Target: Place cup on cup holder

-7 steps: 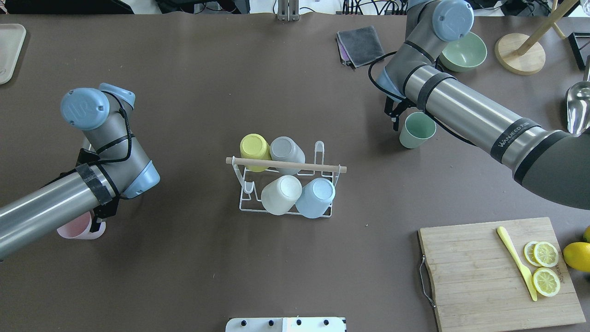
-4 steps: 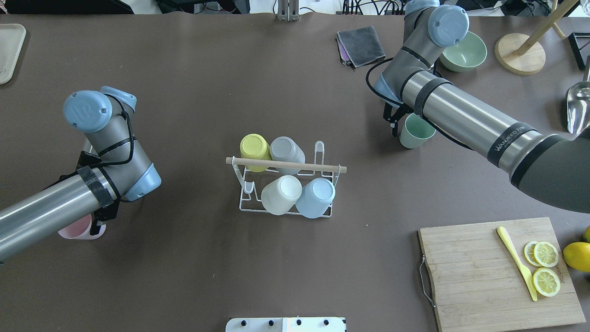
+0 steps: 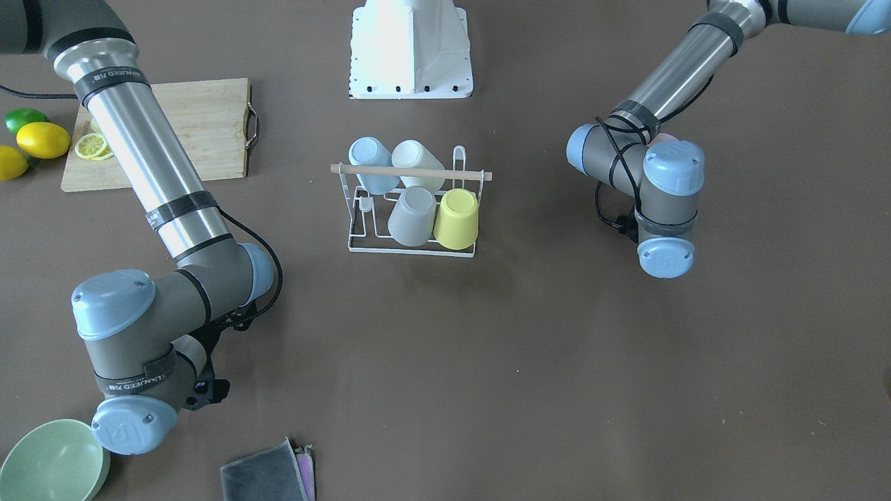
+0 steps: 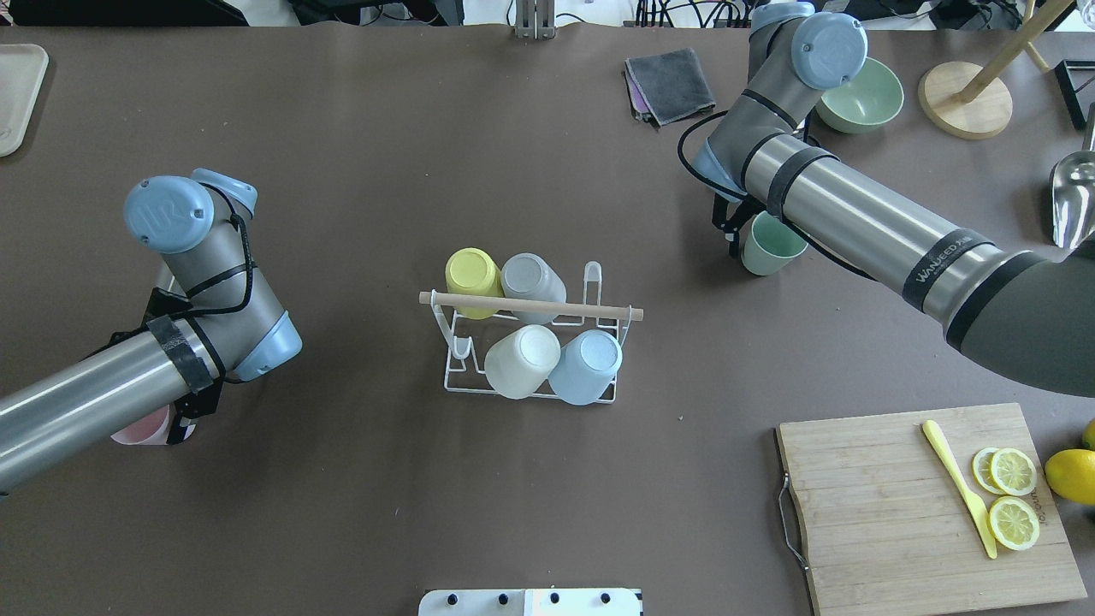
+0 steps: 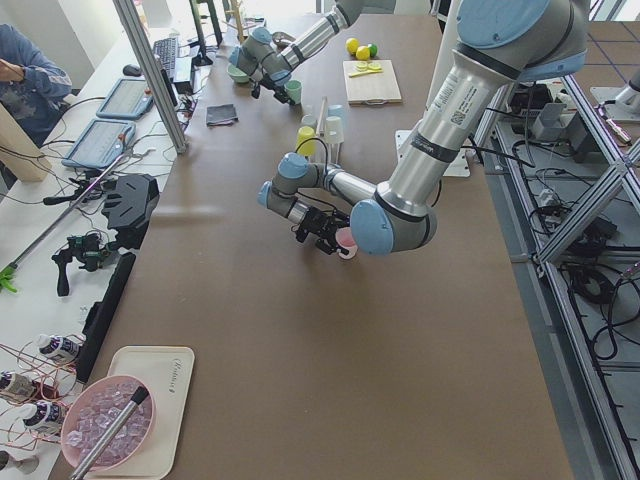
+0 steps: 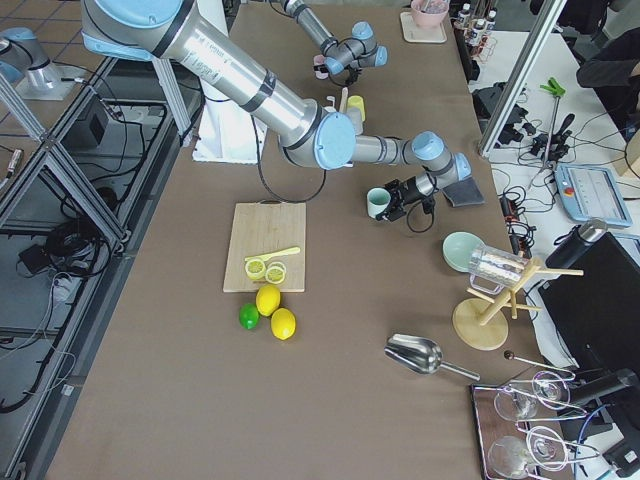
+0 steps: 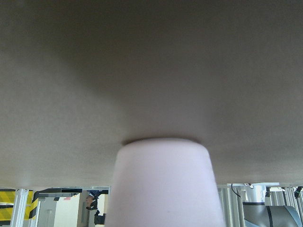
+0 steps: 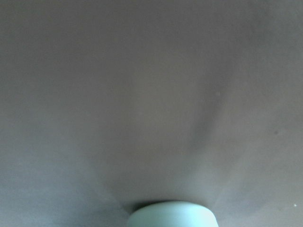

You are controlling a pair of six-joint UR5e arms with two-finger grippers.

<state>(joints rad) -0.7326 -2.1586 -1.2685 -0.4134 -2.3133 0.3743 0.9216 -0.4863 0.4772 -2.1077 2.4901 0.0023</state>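
The white wire cup holder (image 4: 529, 390) with a wooden rod (image 4: 530, 305) stands mid-table and carries several upturned cups: yellow (image 4: 472, 275), grey (image 4: 532, 282), white (image 4: 522, 359), light blue (image 4: 586, 364). Two pegs are bare, at back right (image 4: 592, 278) and front left (image 4: 459, 346). My left gripper (image 4: 167, 423) is open around a pink cup (image 4: 137, 429) at the table's left; the cup's base touches the table in the left wrist view (image 7: 163, 184). My right gripper (image 4: 746, 239) is closing around a green cup (image 4: 774, 244) at the back right; it also shows in the right wrist view (image 8: 173, 215).
A cutting board (image 4: 890, 513) with lemon slices and a yellow knife lies front right. A green bowl (image 4: 868, 94), grey cloth (image 4: 671, 84), wooden stand (image 4: 967, 103) and metal scoop (image 4: 1074, 197) sit at the back right. A tray (image 4: 17, 94) lies back left.
Both wrists have turned a little over their cups. The left arm now covers more of the pink cup, the right arm more of the green cup. Both cups stay about in place.
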